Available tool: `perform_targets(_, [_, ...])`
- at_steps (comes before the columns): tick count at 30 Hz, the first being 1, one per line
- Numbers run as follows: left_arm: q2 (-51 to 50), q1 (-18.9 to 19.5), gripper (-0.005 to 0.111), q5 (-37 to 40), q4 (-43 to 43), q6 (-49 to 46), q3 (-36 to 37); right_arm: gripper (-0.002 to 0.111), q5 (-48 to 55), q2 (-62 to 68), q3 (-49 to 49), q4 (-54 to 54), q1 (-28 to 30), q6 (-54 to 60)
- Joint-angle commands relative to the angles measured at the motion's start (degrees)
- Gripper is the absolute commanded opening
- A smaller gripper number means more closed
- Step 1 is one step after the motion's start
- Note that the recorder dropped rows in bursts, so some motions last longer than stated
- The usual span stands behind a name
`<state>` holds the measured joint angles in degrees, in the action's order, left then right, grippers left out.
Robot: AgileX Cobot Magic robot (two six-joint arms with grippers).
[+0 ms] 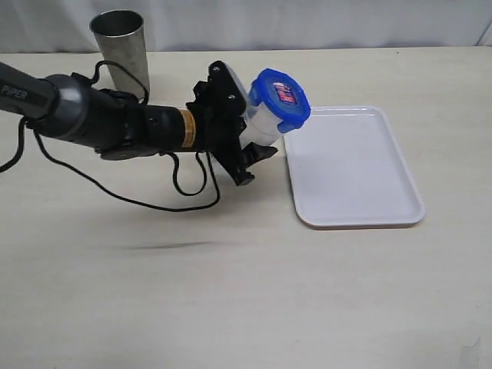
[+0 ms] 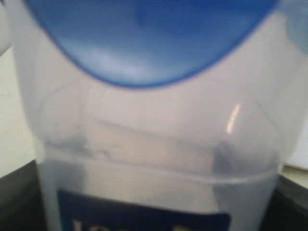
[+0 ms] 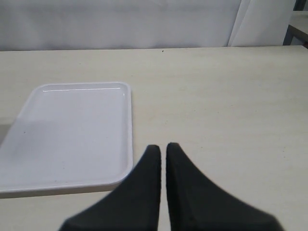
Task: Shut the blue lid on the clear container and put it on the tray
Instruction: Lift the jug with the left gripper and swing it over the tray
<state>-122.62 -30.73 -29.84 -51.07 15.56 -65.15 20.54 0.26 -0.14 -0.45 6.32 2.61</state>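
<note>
Grips the clear container (image 1: pixel 264 127) in the left gripper (image 1: pixel 250 127), spread wide around its wall, blue lid (image 1: pixel 281 98) seated on top. Holds it tilted above the worktop (image 1: pixel 231 292), just beside the tray (image 1: pixel 354 169). Shows the right gripper (image 3: pixel 163 154) in its wrist view only: shut, empty, near the tray. Reveals, up close in the left wrist view, a dark blue label (image 2: pixel 139 214) on the container.

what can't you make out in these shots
Exterior: lid flaps snapped or not, too small.
Exterior: right hand, outside the frame.
Left wrist: container label, blurred and cut off by the frame edge.
Right wrist: one tray end, cut off by the frame edge.
</note>
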Motion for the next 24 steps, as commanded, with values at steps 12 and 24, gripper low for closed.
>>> perform_targets(12, [1.0, -13.7, 0.0, 40.8, 0.7, -18.7, -18.3, 0.004, -0.8, -0.3, 0.1, 0.0, 0.3, 0.7])
perform_targets(24, [1.0, -21.0, 0.0, 65.4, -25.6, -18.7, -19.6, 0.004, -0.8, -0.3, 0.1, 0.0, 0.3, 0.7])
